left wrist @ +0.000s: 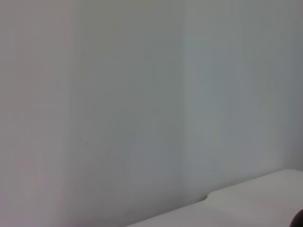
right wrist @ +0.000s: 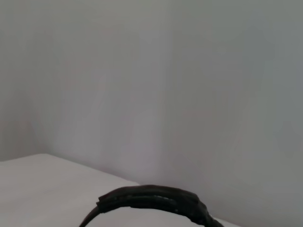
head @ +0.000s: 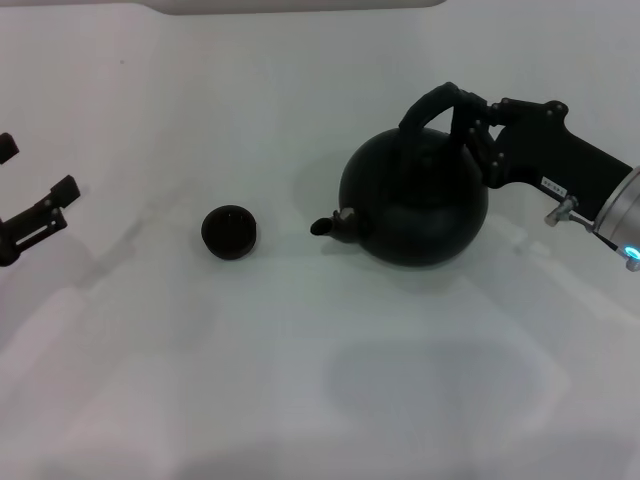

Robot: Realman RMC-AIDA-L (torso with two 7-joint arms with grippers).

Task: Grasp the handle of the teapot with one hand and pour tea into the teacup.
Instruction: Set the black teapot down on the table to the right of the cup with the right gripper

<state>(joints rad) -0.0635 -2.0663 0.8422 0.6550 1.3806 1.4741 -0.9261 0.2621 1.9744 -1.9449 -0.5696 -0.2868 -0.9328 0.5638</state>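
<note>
The matte-black teapot (head: 415, 200) stands right of centre on the white table in the head view, its short spout (head: 332, 225) pointing left toward the teacup. The small dark teacup (head: 230, 232) sits upright a short gap left of the spout. My right gripper (head: 470, 115) comes in from the right and is shut on the right side of the arched handle (head: 432, 105). The handle's top also shows in the right wrist view (right wrist: 151, 199). My left gripper (head: 35, 210) is open and empty at the far left, well away from the cup.
The white table (head: 300, 380) spreads around both objects, with a pale wall behind it in both wrist views. The table's edge (left wrist: 246, 198) shows in the left wrist view.
</note>
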